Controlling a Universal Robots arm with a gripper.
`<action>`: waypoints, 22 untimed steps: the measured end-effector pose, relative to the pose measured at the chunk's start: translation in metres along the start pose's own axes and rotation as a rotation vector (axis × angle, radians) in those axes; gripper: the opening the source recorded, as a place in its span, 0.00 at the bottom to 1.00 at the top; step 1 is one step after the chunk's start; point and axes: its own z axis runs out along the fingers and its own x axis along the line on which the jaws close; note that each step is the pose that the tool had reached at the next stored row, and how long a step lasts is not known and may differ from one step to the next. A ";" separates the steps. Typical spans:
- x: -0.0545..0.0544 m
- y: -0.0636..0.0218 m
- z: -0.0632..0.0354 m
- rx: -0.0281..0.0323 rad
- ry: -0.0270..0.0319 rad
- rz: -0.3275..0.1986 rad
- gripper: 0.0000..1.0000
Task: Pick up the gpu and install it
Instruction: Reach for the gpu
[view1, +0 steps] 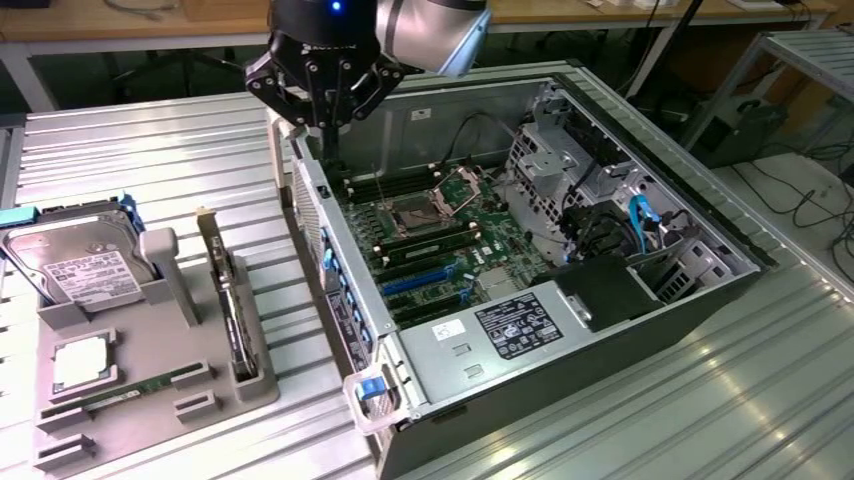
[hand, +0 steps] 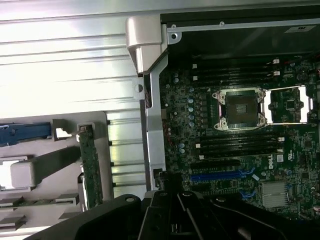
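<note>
The gpu is a thin green card standing on edge in a slot of the grey holder, at the exterior view's left of the open computer case. In the wrist view the gpu shows as a narrow green strip beside the case wall. My gripper hangs above the case's far corner, well above and apart from the gpu, with its fingers shut and nothing between them. Its black body reaches over the motherboard. Blue card slots lie on the motherboard.
A silver hard drive with a white label, a narrow green memory stick and a silver square chip sit in the grey holder. Cables and drive cages crowd the case's far side. A ribbed metal table lies underneath.
</note>
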 end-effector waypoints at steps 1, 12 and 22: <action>0.001 -0.0001 0.0000 0.0000 0.0000 0.000 0.11; 0.011 -0.0009 0.0001 0.0000 0.0000 0.000 0.11; 0.020 -0.0016 0.0003 0.0000 0.0000 0.000 0.11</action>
